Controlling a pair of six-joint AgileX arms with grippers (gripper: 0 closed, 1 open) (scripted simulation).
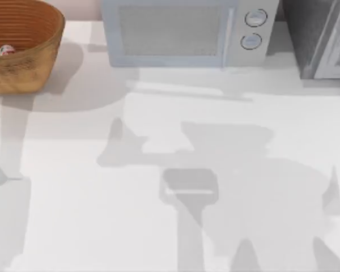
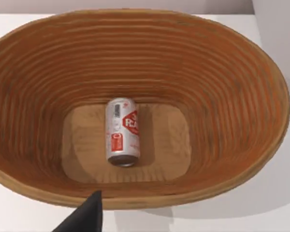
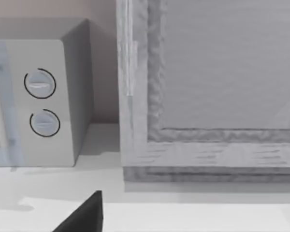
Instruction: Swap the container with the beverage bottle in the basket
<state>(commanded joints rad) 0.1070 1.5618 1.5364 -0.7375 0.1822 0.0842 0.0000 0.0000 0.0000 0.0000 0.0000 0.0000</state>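
Jaw state: cannot tell for either arm — one dark fingertip (image 2: 84, 215) at the edge of the left wrist view, another dark fingertip (image 3: 82, 215) in the right wrist view, no gap visible in either.

Left gripper poised above and just outside the near rim of the basket (image 2: 261, 92), looking down into it. Right gripper facing the back of the counter (image 1: 102, 215), toward the grey microwave (image 1: 181, 31) and a second grey appliance (image 3: 208, 87) beside it.

Beverage bottle (image 2: 122, 131) lying on its side on the flat floor of the basket, roughly centred, dull round top toward the near wall. From above, basket at the far left corner of the counter, bottle (image 1: 5, 50) just visible inside. No other container identifiable on the counter.

Judged stage: approach to bottle, nothing grasped yet.

Risks:
- Bottle on its side — likely to roll off the pads if pinched across the curve.
- Steep ribbed walls; a low, slanted descent could catch the rim and shove or tip the basket.
- Basket near the counter's left edge, so little margin for a push.
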